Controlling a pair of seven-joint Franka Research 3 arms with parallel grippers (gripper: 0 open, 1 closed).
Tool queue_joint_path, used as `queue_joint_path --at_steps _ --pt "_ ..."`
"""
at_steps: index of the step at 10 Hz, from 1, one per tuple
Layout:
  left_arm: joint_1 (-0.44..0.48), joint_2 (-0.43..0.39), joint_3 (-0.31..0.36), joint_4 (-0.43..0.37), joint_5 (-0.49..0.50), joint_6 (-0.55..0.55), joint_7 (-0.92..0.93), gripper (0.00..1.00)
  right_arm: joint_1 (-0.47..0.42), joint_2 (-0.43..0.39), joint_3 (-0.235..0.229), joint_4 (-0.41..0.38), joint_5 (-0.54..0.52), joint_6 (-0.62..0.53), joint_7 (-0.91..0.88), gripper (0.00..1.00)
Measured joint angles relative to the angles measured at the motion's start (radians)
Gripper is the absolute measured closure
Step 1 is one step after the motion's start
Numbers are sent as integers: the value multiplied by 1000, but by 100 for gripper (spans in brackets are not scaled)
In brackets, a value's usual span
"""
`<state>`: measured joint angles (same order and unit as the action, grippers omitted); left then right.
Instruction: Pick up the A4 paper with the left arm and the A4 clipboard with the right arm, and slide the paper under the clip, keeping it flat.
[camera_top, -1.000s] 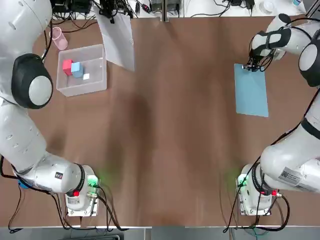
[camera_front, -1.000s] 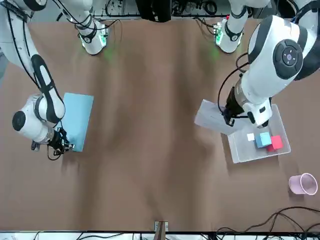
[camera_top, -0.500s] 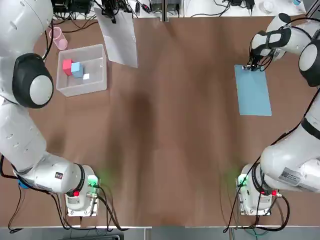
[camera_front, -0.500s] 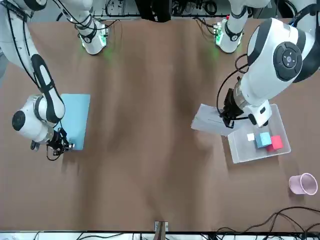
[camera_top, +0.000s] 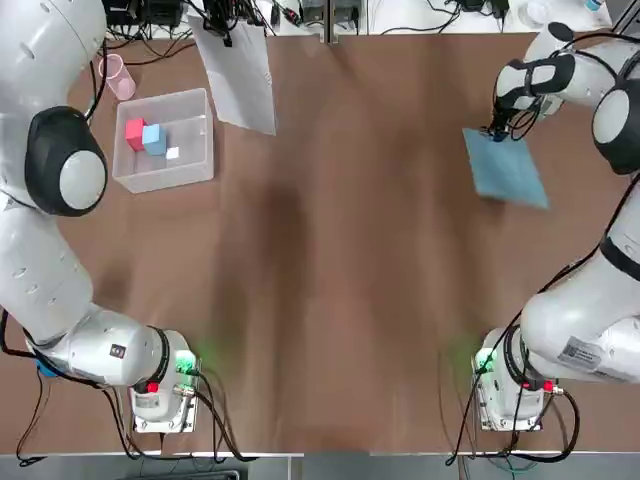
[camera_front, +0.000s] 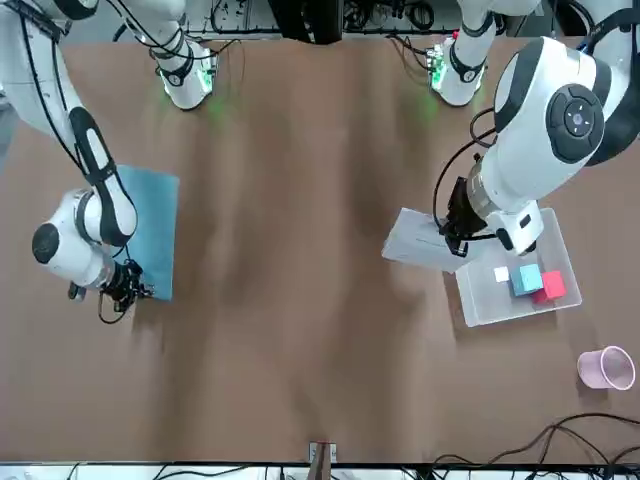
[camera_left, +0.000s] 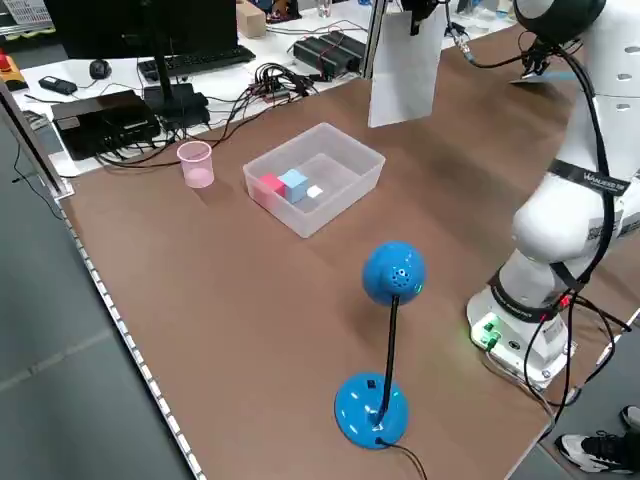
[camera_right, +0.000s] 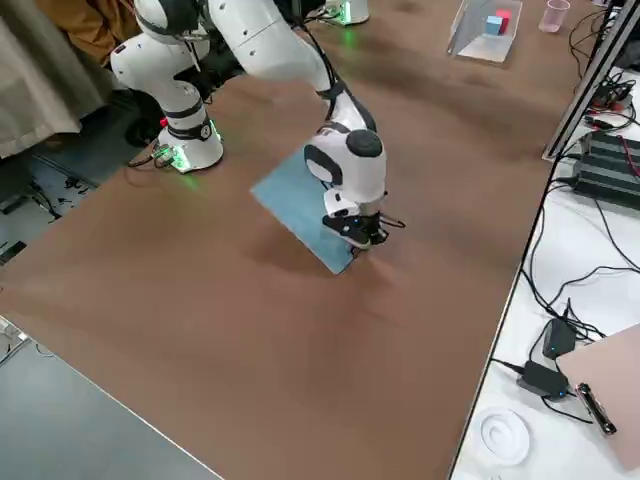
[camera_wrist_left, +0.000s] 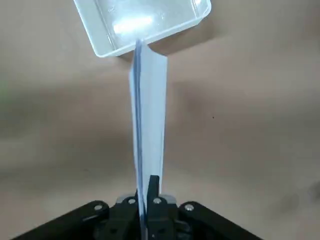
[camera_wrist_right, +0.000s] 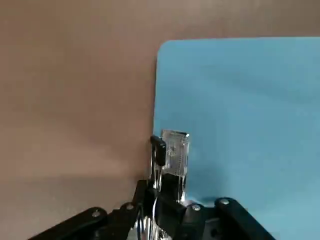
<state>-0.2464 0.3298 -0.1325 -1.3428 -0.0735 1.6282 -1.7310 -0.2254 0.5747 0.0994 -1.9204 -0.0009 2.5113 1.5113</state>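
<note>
Light blue and perfectly flat, the A4 clipboard (camera_top: 505, 170) is a thin, stiff rectangle with a smooth matte face. The right gripper (camera_top: 494, 130) pinches it at its far short edge, near one corner, with the fingers (camera_wrist_right: 159, 150) pressed together on the board. In the right wrist view a small shiny metal piece (camera_wrist_right: 174, 151) lies on the blue surface just at the fingertips; whether this is the clip I cannot tell. In the right side view the board is tilted, with the held end near the table (camera_top: 350, 250) and the other end raised above it.

The table is a wide brown surface, dull and without pattern.

The left gripper (camera_top: 222, 25) is high at the far left side of the table. Its fingers (camera_wrist_left: 153, 187) are closed tightly on the top edge of the A4 paper (camera_top: 238, 75). The paper is a thin white sheet that hangs down freely in the air, almost straight, beside the clear plastic bin (camera_top: 165, 140). This bin is a rectangular box with thin transparent walls, and it holds a red block (camera_top: 134, 133), a blue block (camera_top: 153, 139) and a small white block (camera_top: 173, 153). A pink plastic cup (camera_top: 118, 76) stands near the bin, closer to the table's far edge.
</note>
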Motion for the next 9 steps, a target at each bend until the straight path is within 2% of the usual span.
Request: queue_joint_path --at_steps 4,7,9 --pt "3 1 3 0 0 0 0 99 84 -62 3 67 0 -68 17 96" --pt "12 5 6 1 0 20 -1 99 236 -82 7 82 0 -65 108 96" --pt "23 5 16 5 0 23 4 99 342 -81 8 80 0 -22 149 96"
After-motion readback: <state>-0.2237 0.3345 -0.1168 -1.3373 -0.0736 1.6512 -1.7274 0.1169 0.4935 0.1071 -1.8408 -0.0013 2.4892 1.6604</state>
